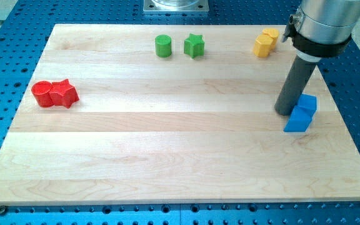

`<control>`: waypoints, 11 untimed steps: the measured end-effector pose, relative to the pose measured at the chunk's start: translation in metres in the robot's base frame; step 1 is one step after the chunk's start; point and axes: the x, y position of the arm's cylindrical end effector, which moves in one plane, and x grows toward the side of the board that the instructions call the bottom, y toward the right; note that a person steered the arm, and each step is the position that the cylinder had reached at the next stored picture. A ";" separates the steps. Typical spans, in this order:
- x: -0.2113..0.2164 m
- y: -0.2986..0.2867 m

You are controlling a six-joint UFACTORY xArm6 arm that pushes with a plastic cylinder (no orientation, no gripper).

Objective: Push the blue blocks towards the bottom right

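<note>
Your board (167, 150), pale wood on a blue perforated bench (5, 62), held eight blocks in four pairs. Far left: red cylinder (41, 93) touching a red star-like block (64, 93). Far centre: green cylinder (163, 45) and green star (194, 45), near each other but apart. Far right: two yellow blocks (265, 42), touching, shapes hard to make out. Right side, mid-depth: two blue blocks, one (307, 103) just behind the other (298, 119), touching, the front one triangular, the other roughly cubic. Your rod (295, 81) stood upright, its tip (285, 113) on the board just left of the blue pair, against or nearly against them; you could not tell contact for certain. You had no pincer to report: the arm ended in the rod alone, holding nothing.
</note>
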 end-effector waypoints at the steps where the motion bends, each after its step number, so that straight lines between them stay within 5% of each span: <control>1: -0.032 0.001; 2: -0.032 0.036; 3: 0.014 0.049; 5: 0.083 -0.014; 7: 0.062 -0.067; 9: 0.102 -0.114; 11: 0.108 -0.044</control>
